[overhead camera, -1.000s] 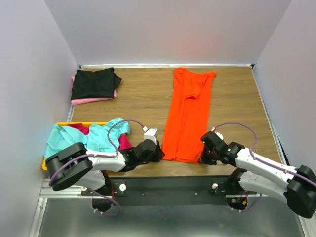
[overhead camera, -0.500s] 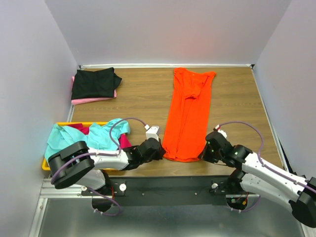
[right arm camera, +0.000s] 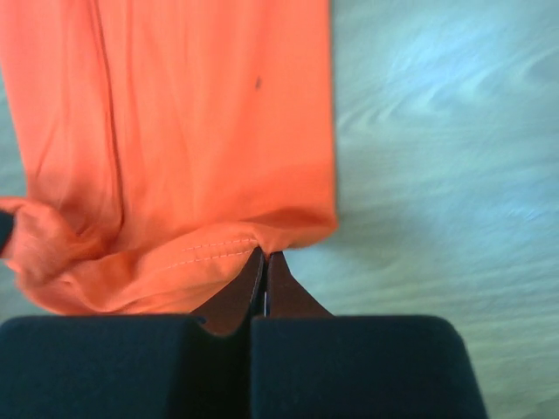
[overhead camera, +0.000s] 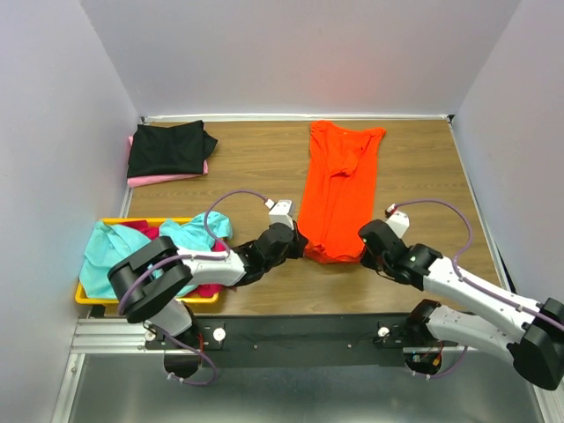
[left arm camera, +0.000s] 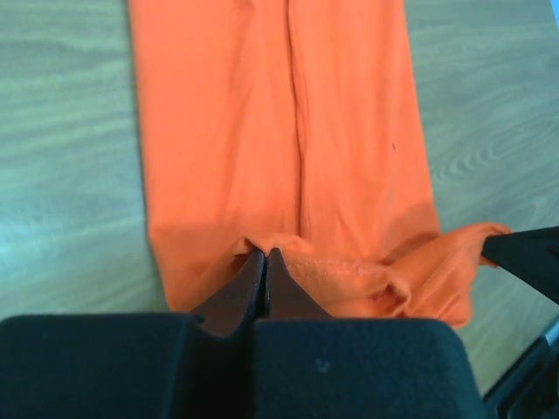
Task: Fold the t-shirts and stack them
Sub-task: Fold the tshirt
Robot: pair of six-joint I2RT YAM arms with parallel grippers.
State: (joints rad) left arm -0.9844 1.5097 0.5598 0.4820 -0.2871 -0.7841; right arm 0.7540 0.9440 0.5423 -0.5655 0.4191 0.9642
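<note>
The orange shirt point(overhead camera: 339, 189) lay lengthwise on the table point(overhead camera: 247, 167). The left gripper point(overhead camera: 297, 244) and the right gripper point(overhead camera: 364, 243) each pinched a corner of its near hem, fingers pressed together on the cloth. The fold seemed to be starting; next, both should carry the hem evenly toward the collar.

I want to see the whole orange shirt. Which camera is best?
The top camera: the whole orange t-shirt shows there. Each wrist view shows only its near hem, pinched by the left gripper and the right gripper.
</note>
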